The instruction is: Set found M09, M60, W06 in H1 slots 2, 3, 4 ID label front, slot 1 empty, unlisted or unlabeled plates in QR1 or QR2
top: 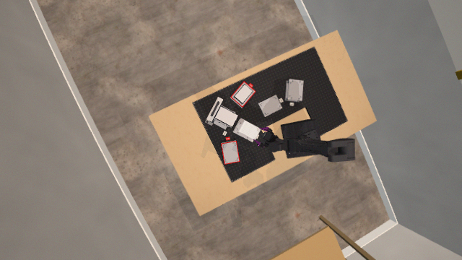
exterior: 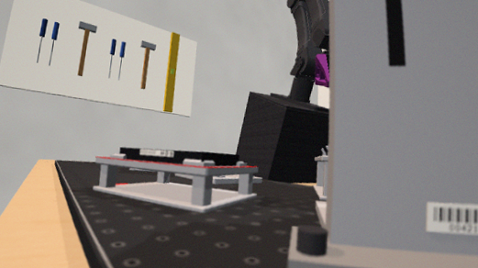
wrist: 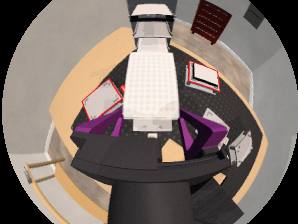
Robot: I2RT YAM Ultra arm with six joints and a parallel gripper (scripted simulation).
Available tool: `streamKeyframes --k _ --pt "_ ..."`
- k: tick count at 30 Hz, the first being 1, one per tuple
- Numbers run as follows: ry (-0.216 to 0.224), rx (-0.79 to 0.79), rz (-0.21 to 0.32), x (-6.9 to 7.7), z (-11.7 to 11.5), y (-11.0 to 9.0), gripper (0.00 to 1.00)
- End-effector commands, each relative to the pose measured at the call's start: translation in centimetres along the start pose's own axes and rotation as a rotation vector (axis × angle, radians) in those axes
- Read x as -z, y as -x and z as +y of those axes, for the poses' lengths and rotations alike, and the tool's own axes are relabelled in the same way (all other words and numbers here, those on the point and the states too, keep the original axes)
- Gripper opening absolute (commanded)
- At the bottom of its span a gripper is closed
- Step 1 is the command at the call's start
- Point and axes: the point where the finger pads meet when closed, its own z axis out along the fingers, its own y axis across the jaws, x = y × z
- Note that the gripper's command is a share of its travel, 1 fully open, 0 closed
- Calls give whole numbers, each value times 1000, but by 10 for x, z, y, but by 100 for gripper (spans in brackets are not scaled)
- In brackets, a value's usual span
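Note:
A white plate (top: 247, 129) (wrist: 151, 82) with rows of round wells on top is held level in front of my gripper (top: 261, 136) (wrist: 150, 111), its near end between the purple fingers. A grey station part (wrist: 152, 125) shows below that end. The hotel (top: 214, 111) (exterior: 404, 142) stands beyond the plate. A white plate (top: 227, 115) (wrist: 151, 10) shows at the hotel's top; the lower slots are partly hidden. A red-rimmed nest (top: 242, 106) (exterior: 201, 189) carries a black-sided plate (top: 243, 93) (exterior: 181, 155) (wrist: 205, 74); its label is unreadable. Another red-rimmed nest (top: 230, 152) (wrist: 102, 100) is empty.
Two grey nests (top: 270, 105) (top: 294, 90) stand empty on the other side of the black deck (top: 314, 65). The arm's black base (top: 299, 130) (exterior: 257, 136) is behind the gripper. A small deck label (top: 224, 133) lies beside the hotel.

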Motion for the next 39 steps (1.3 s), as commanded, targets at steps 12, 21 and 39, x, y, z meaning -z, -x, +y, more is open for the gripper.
streamKeyframes --k 12,21,39 --pt "-10 8 17 8 -2 5 86" --pt "-10 8 17 15 -2 12 86" --pt "-10 8 17 16 -2 14 86"
